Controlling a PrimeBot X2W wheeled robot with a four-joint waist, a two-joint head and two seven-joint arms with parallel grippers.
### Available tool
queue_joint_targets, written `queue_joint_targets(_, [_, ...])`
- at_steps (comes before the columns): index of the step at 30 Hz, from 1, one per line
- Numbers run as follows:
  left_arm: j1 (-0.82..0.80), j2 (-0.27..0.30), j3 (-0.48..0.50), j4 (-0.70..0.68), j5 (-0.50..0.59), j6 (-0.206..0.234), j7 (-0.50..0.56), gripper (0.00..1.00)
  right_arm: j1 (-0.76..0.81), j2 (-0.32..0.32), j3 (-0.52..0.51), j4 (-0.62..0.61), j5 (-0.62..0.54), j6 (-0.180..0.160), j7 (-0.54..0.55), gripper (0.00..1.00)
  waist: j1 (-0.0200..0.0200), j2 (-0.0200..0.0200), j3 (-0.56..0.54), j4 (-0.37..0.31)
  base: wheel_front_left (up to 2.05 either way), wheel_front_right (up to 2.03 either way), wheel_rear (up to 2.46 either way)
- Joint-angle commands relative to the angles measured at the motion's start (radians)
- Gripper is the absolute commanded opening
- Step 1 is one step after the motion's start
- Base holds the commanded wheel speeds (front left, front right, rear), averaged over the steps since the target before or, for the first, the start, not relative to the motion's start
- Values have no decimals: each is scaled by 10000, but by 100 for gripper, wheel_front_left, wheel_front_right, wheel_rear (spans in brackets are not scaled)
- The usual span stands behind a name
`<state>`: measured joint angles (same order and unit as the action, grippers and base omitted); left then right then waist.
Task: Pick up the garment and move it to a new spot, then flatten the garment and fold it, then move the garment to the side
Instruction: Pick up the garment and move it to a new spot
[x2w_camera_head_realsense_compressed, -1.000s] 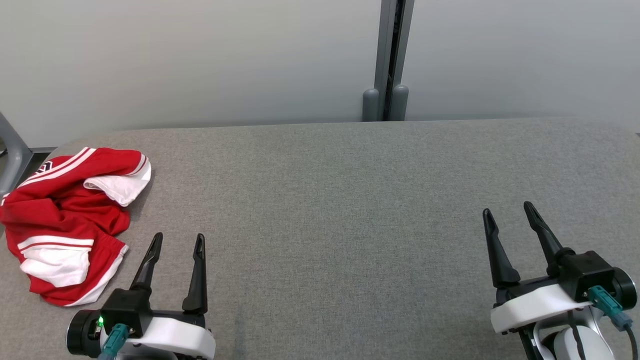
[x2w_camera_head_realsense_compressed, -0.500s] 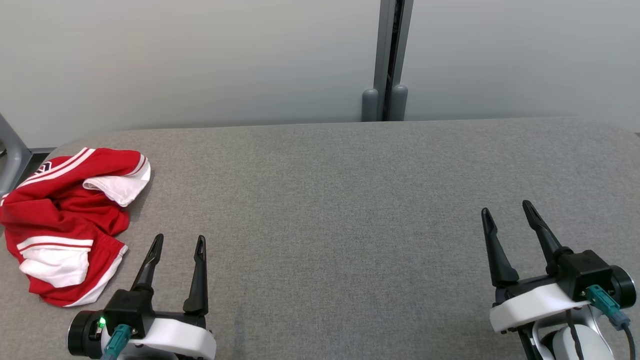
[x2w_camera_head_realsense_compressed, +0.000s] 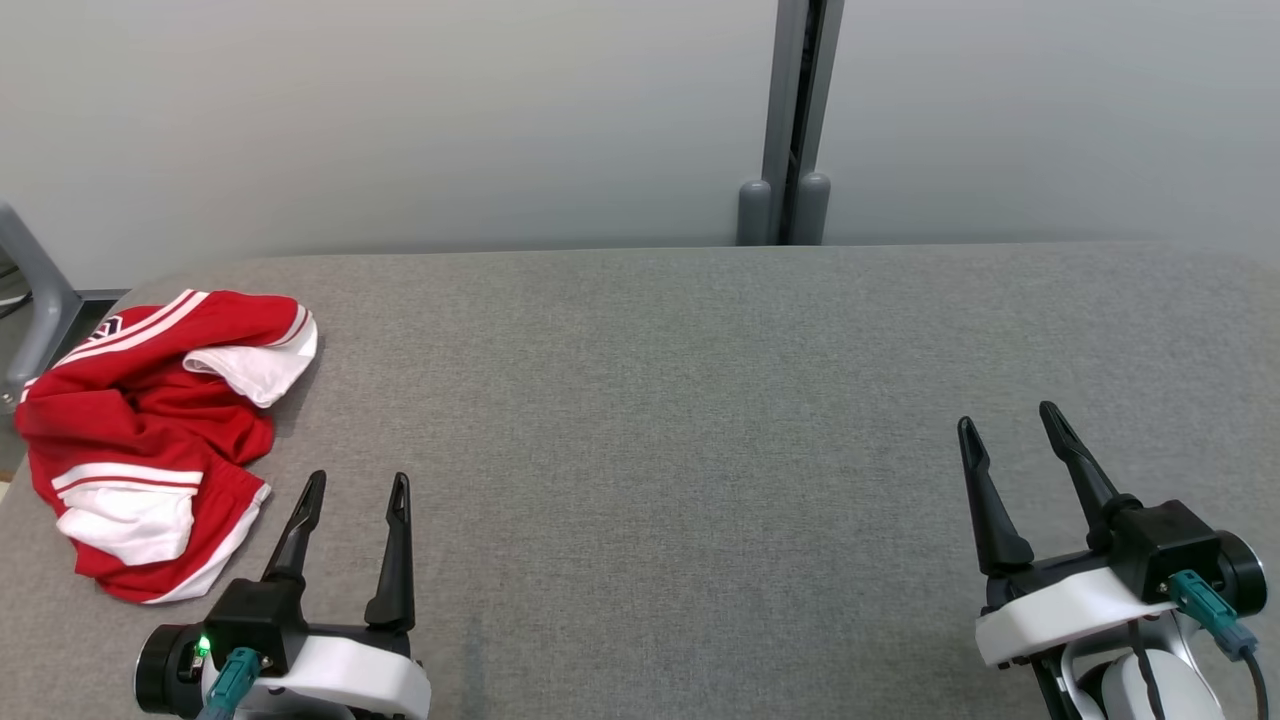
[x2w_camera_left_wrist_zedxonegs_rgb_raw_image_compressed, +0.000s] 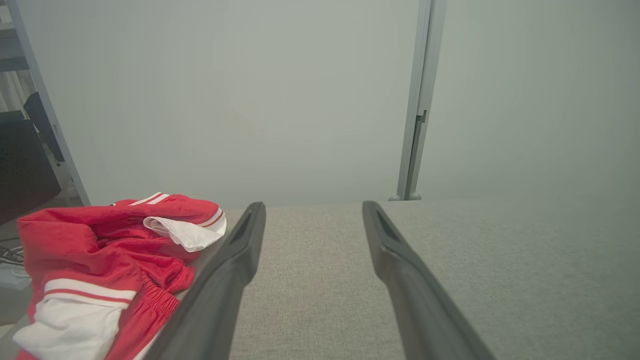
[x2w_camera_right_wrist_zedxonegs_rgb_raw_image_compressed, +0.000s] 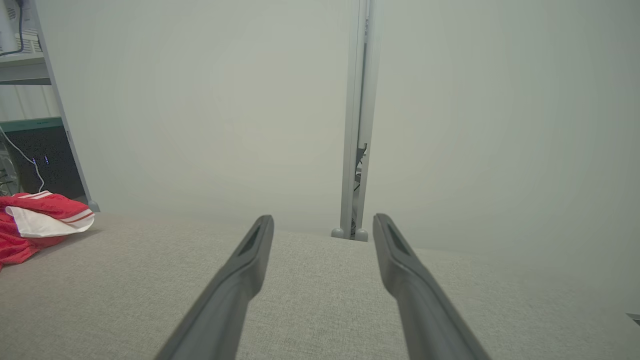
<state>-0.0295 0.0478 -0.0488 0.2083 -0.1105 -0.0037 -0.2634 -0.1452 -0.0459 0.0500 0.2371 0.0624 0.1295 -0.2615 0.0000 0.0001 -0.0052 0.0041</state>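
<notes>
A crumpled red garment (x2w_camera_head_realsense_compressed: 140, 420) with white stripes and white panels lies in a heap at the far left of the grey padded table (x2w_camera_head_realsense_compressed: 680, 420). My left gripper (x2w_camera_head_realsense_compressed: 358, 483) stands open just right of the heap's near end, with nothing between its fingers. From the left wrist the garment (x2w_camera_left_wrist_zedxonegs_rgb_raw_image_compressed: 105, 265) sits left of the left finger (x2w_camera_left_wrist_zedxonegs_rgb_raw_image_compressed: 235, 260). At the lower right my right gripper (x2w_camera_head_realsense_compressed: 1008, 420) is open and empty, far from the cloth. The right wrist view catches the garment (x2w_camera_right_wrist_zedxonegs_rgb_raw_image_compressed: 35, 225) at its left edge.
A pale wall (x2w_camera_head_realsense_compressed: 400, 120) with a grey vertical post (x2w_camera_head_realsense_compressed: 795, 130) runs behind the table. A grey frame leg (x2w_camera_head_realsense_compressed: 40, 290) stands past the table's left end, close to the garment. Bare grey surface spreads between the two grippers.
The whole head picture has shifted slightly, so the camera moved; the garment lies as before. Both grippers stay open in about the same places.
</notes>
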Motion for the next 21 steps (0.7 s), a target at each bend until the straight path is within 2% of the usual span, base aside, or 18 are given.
queue_joint_targets(1, [-187,46,30,26,-40,4,-16,100,-24,-85,50,-5,74,22,-59,100,0,-1,-15,83,0,0,0])
queue_joint_targets(10, [-62,46,3,115,-218,56,-16,100,91,-83,125,38,222,22,-58,100,0,-1,-89,744,0,0,0])
queue_joint_targets(21, [38,48,193,314,-180,49,-16,100,256,-83,465,121,412,23,-58,100,0,-1,-192,2120,0,0,0])
